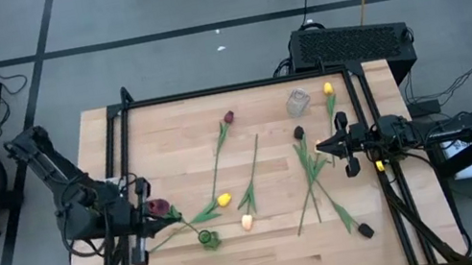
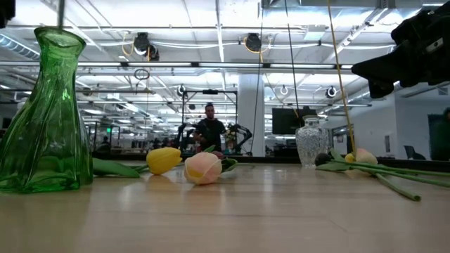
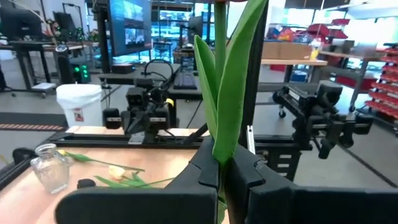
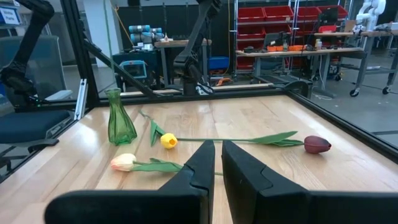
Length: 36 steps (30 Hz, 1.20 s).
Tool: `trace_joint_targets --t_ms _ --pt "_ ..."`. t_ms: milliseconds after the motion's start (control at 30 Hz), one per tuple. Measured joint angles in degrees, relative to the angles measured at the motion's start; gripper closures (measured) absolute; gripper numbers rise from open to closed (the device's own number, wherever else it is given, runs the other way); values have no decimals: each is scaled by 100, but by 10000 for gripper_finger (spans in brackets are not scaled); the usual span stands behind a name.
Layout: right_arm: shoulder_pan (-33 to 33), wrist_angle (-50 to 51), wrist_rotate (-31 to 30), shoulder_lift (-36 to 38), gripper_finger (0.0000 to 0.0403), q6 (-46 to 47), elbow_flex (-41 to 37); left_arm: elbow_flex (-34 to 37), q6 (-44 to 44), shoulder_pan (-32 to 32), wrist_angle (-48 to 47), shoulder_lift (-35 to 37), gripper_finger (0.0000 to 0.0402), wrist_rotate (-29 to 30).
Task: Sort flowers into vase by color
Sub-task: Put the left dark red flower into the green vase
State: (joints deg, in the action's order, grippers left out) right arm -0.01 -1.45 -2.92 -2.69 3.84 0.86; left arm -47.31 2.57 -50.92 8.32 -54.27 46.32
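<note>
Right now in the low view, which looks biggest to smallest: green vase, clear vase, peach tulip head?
1. green vase, though it stands nearest the camera, which inflates it.
2. clear vase, farther back.
3. peach tulip head.

We are looking straight down overhead, level across the tabletop, and forward from both wrists, all sharing the table (image 1: pixel 275 243).
</note>
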Motion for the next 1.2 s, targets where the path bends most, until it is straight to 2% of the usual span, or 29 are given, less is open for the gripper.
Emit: trace_joint_targets --t_ms 533,667,833,933,1033,1200 --pt "0 0 2 1 378 0 0 0 163 0 -4 -413 398 98" --pt "0 0 2 1 378 0 0 34 297 -15 10 -642 398 314" --pt "0 0 2 0 378 0 -1 434 678 -124 88 -785 398 729" --pt "0 1 1 -1 378 0 0 779 763 -222 530 -790 398 932" --pt "0 0 0 1 378 0 0 1112 758 -258 1129 -790 398 966" --pt "0 1 1 -1 378 0 0 1506 1096 -243 1436 -790 398 971"
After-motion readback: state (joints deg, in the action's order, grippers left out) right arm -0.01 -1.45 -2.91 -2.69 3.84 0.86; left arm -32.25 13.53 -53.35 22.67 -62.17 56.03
